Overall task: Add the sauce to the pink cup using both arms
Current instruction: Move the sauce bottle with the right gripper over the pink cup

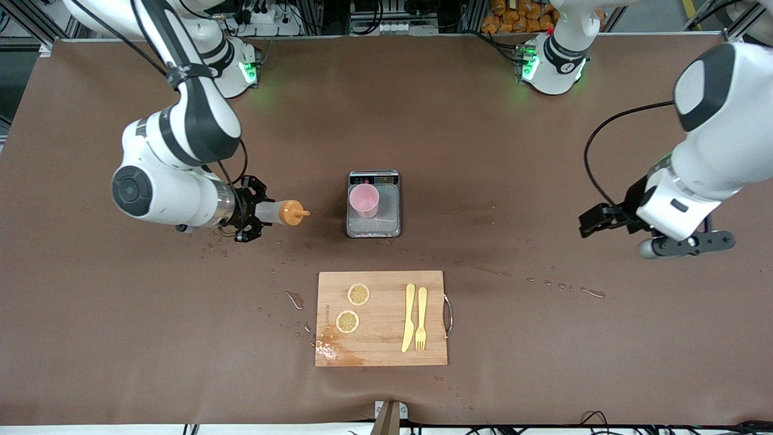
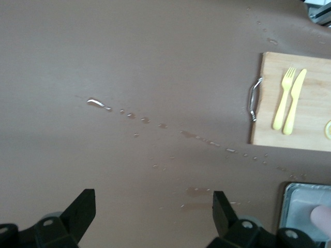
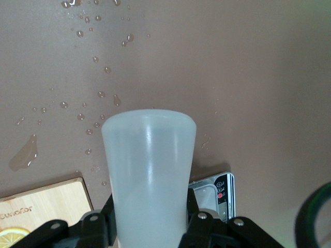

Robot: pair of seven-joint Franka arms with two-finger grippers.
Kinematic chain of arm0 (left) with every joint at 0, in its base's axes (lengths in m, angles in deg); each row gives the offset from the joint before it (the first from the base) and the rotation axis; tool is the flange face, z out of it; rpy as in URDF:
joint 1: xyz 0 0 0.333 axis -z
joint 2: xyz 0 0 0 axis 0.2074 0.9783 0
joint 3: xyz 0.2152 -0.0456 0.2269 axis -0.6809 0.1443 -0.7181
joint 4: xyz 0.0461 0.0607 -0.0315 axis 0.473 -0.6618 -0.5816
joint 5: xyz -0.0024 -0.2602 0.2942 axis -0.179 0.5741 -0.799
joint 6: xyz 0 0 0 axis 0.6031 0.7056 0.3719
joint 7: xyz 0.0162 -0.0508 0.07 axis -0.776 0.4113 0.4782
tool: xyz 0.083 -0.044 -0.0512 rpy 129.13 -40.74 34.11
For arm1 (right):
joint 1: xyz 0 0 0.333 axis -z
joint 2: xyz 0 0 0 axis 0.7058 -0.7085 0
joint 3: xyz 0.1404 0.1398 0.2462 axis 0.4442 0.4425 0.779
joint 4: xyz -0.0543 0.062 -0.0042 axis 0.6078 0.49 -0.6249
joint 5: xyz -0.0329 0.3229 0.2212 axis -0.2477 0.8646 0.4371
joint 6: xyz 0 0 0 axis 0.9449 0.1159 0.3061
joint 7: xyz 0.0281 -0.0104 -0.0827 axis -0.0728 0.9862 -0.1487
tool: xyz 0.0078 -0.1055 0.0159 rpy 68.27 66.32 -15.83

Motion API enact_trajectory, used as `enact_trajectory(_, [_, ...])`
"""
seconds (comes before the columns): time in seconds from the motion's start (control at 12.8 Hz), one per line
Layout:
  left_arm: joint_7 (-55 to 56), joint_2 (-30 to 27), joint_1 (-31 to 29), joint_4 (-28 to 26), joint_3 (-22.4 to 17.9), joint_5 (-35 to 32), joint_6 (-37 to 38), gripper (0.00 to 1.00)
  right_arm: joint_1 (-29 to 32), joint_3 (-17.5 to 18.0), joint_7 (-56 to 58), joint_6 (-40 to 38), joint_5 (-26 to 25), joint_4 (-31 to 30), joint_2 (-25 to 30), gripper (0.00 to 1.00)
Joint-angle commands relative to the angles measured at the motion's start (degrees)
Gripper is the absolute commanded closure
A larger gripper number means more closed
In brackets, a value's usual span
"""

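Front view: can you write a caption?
Right gripper holds the sauce sideways, beside the pink cup; left gripper waits open.

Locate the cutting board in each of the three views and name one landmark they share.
Front view: cutting board low at centre, nearer the camera than the scale.
Left wrist view: at the right edge, carrying knife and fork.
Right wrist view: one corner at the bottom-left edge.
Shared landmark: the scale, in all three.
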Motion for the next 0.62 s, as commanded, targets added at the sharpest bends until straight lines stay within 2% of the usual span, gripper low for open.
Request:
enact_trajectory(0.0, [-1.9, -3.1, -1.8, -1.6, 0.5, -1.0, 1.9, 0.0, -4.1, -0.4, -7.8, -0.5, -6.8, 0.5, 1.1, 0.48])
enact_trajectory(0.31, [-1.6, -5.6, -1.7, -1.7, 1.0, -1.1, 2.9, 0.0, -10.4, -0.4, -15.8, -1.2, -15.1, 1.3, -0.5, 0.48])
enact_trajectory(0.55, [-3.6, -7.8, -0.4, -2.2, 0.3, -1.1, 7.5, 0.0, -13.3, -0.5, -19.0, -2.2, -18.1, 1.1, -2.1, 0.48])
